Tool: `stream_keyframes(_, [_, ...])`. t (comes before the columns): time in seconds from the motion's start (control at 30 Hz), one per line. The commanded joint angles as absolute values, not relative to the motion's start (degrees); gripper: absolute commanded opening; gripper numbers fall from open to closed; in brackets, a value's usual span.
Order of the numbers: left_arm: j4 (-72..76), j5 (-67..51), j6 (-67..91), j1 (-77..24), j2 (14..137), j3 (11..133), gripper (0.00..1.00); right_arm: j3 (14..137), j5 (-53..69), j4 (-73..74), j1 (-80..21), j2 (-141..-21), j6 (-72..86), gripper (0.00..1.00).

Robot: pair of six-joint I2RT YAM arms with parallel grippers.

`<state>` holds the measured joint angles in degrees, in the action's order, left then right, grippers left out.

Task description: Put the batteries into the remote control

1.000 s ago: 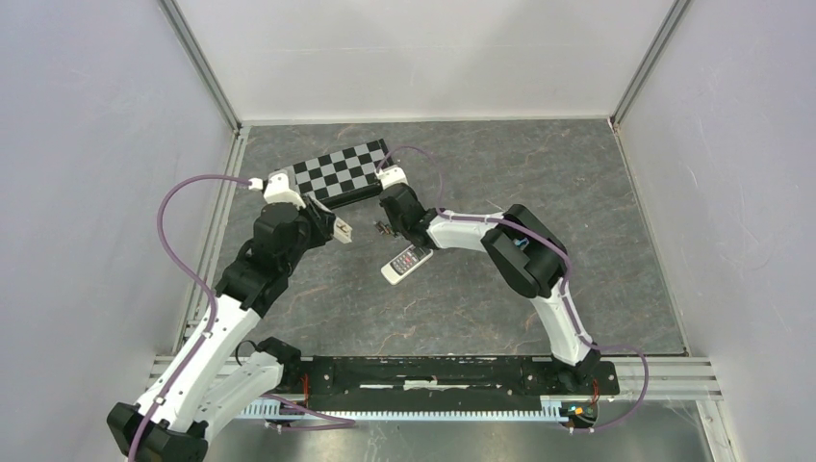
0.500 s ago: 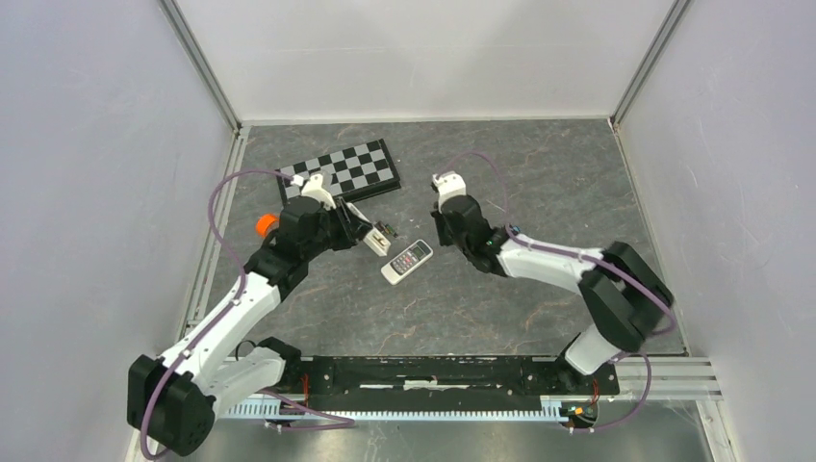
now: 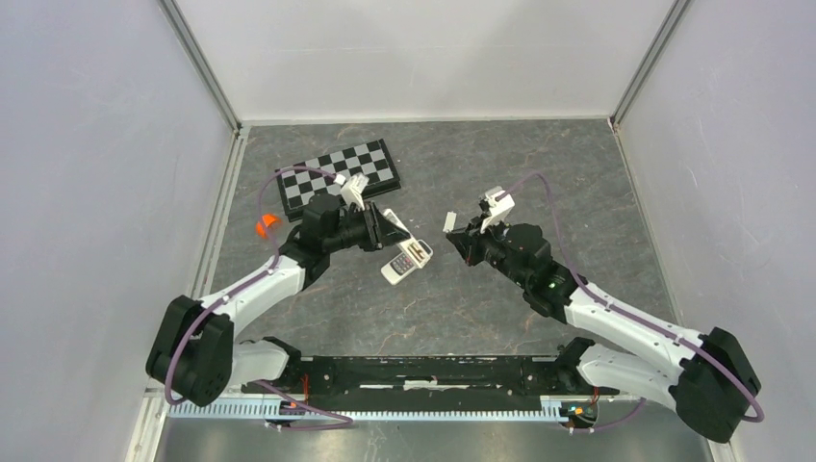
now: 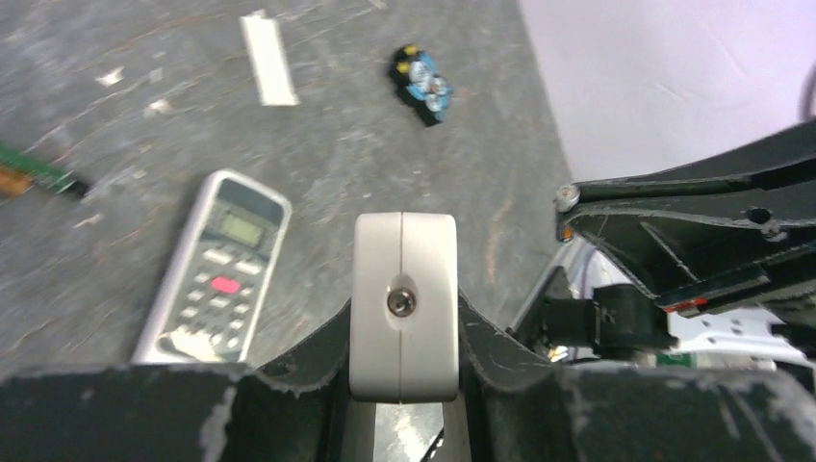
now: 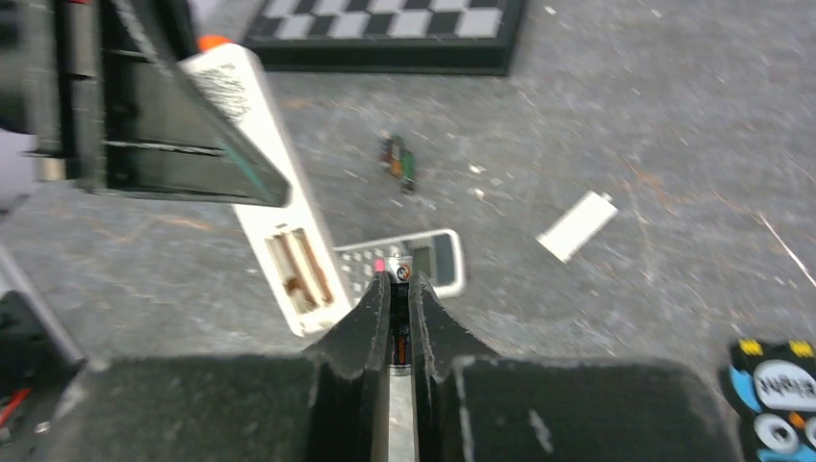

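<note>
My left gripper (image 3: 383, 232) is shut on the long white remote control (image 4: 404, 303) and holds it off the table, tilted. In the right wrist view the remote (image 5: 252, 144) shows its open battery recess (image 5: 299, 270), facing my right gripper. My right gripper (image 5: 399, 289) is shut on a dark battery (image 5: 400, 313), which lies lengthwise between the fingers. It sits a short way right of the remote in the top view (image 3: 462, 241). A second battery (image 5: 399, 162) lies on the table beyond the remote.
A grey-white remote with buttons (image 3: 405, 262) lies below the held remote. A white cover strip (image 5: 575, 226) lies on the table. A black-and-blue gadget (image 4: 420, 75) sits near my right gripper. A checkerboard (image 3: 337, 173) is at the back left, and an orange object (image 3: 262, 227) is near the left rail.
My left gripper has swung right with the white remote, over the grey remote. My right gripper has drawn back to the right from the battery spot, shut on a battery.
</note>
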<state>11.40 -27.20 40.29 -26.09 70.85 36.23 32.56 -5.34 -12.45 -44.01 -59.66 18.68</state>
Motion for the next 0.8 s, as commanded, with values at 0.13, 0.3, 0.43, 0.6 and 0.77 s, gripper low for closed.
stream_keyframes(0.13, [34.97,-47.22,46.54,-27.77,73.12,36.02,0.02,29.42,12.39,-27.77,-43.86,-56.29,21.24,0.05])
stream_keyframes(0.3, [42.12,-51.52,52.37,-27.86,73.68,35.44,0.02,28.69,16.94,-32.75,-43.86,-56.04,20.97,0.05])
stream_keyframes(0.43, [41.59,-51.82,56.53,-27.91,74.64,36.9,0.02,27.28,18.94,-35.76,-43.85,-56.22,21.56,0.05])
stream_keyframes(0.6, [41.62,-52.32,62.7,-27.86,76.86,38.99,0.02,27.33,18.99,-37.2,-43.82,-57.12,21.86,0.05])
stream_keyframes(0.77, [41.75,-50.83,65.42,-27.78,76.97,39.37,0.02,27.13,17.72,-37.64,-43.95,-57.44,22.34,0.05])
